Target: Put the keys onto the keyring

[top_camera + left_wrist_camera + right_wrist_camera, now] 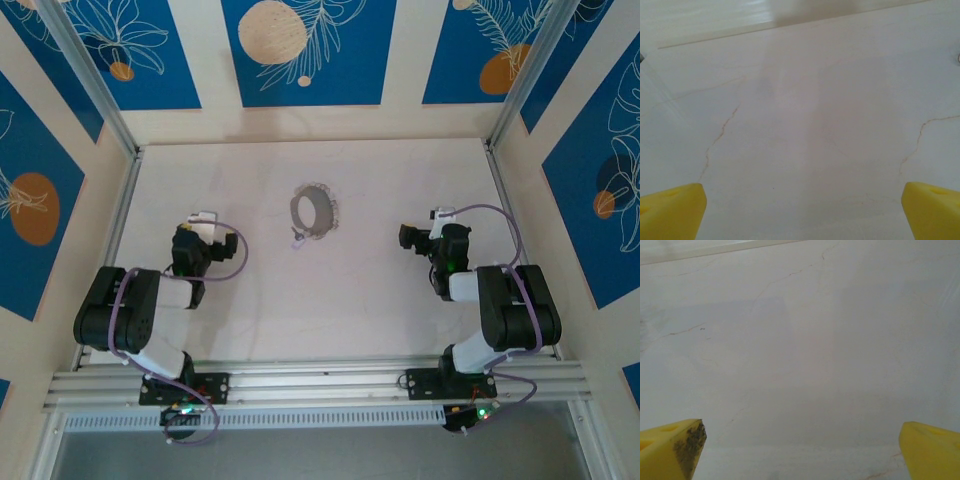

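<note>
The keyring [296, 210], a broad grey loop with a frilly edge, lies on the white table [350, 290] in the middle, toward the back. The key [296, 237], tiny with a pale lilac head, lies just at the ring's near-left edge; whether they touch I cannot tell. My left gripper [204, 220] rests low to the left of the ring and well apart from it. It is open, its yellow fingers [672, 210] spread wide over bare table. My right gripper [440, 218] sits to the right of the ring, also open, with nothing between its yellow fingers [670, 450].
Wooden walls with blue patterned panels [300, 50] close in the table at the back and both sides. Aluminium rails [320, 380] run along the near edge by the arm bases. Fine hairline cracks [720, 135] mark the table surface.
</note>
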`<state>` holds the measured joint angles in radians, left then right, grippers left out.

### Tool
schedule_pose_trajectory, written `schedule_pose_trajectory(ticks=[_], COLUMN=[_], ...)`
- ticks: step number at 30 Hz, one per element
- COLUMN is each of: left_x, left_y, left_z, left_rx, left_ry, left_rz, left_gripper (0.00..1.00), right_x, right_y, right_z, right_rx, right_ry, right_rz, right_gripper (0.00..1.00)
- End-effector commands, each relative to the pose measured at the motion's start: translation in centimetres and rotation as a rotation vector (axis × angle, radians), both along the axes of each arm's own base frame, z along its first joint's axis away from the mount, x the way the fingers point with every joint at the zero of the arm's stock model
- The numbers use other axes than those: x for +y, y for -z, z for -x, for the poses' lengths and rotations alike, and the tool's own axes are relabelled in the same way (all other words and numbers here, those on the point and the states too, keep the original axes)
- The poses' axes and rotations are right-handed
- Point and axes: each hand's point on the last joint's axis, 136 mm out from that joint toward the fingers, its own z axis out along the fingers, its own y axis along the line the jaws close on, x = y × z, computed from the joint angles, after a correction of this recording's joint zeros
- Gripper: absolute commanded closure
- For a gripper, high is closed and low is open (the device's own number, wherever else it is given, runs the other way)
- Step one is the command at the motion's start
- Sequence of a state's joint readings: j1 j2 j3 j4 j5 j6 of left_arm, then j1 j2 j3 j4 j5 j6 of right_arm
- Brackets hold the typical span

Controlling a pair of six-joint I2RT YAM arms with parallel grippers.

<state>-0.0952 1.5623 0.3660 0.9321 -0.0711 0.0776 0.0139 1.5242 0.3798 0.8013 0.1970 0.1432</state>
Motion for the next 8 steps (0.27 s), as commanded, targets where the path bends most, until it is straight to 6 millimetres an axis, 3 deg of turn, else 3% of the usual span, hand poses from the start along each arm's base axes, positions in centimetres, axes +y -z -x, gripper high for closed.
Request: schedule_pose_trajectory(ticks=[1,8], left_x=[0.03,0.08], left_y=[-0.31,-0.41], left_z=[-0.32,-0.25], left_rx=[-0.002,-0.007], left_ry=[0.007,0.003], left_rz=[0.019,0.018], left_gripper=[0.00,0.00], right_x=[0.61,1.28], right_y=[-1.54,-1.63], right_z=[-1.05,-0.95], right_rx=[-0.052,-0.050], right_ry=[-0.042,-0.098], right_rz=[0.018,-0.002], right_gripper=[0.01,0.01])
